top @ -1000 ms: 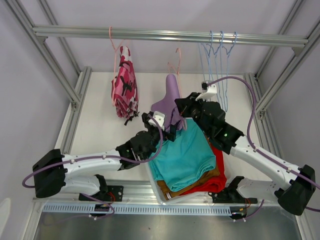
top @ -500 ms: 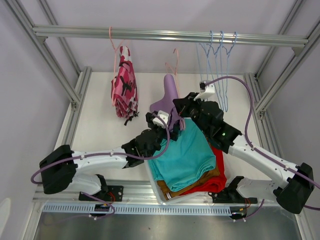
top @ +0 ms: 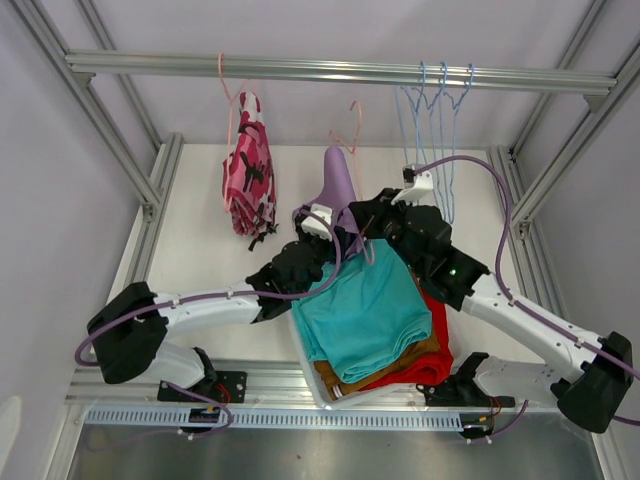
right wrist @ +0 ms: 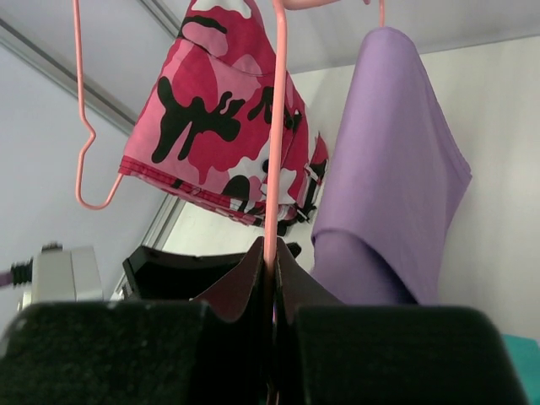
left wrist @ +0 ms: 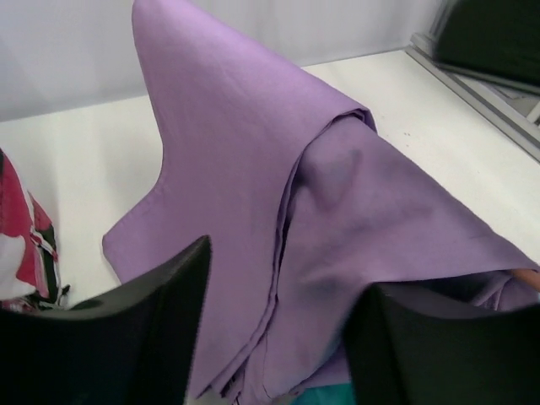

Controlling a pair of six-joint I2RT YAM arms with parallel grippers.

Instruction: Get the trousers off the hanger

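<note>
Lilac trousers (left wrist: pixel 354 202) lie between spread fingers of the left gripper (left wrist: pixel 287 274); right gripper (right wrist: pixel 272 257) pinches pink hanger (right wrist: pixel 277 126).

Lilac trousers (left wrist: pixel 278 194) are plain. Camouflage trousers (right wrist: pixel 224 135) mix pink, white and black. Stacked: teal trousers (top: pixel 365 310), red trousers (top: pixel 437 325), mustard-brown trousers (top: pixel 335 379). Pink hanger (right wrist: pixel 272 126); pale blue hangers (top: pixel 440 110); white counter (top: pixel 200 250).

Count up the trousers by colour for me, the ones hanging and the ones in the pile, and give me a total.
Pink camouflage trousers: 1
Lilac trousers: 1
Teal trousers: 1
Mustard-brown trousers: 1
Red trousers: 1
Total: 5
</note>
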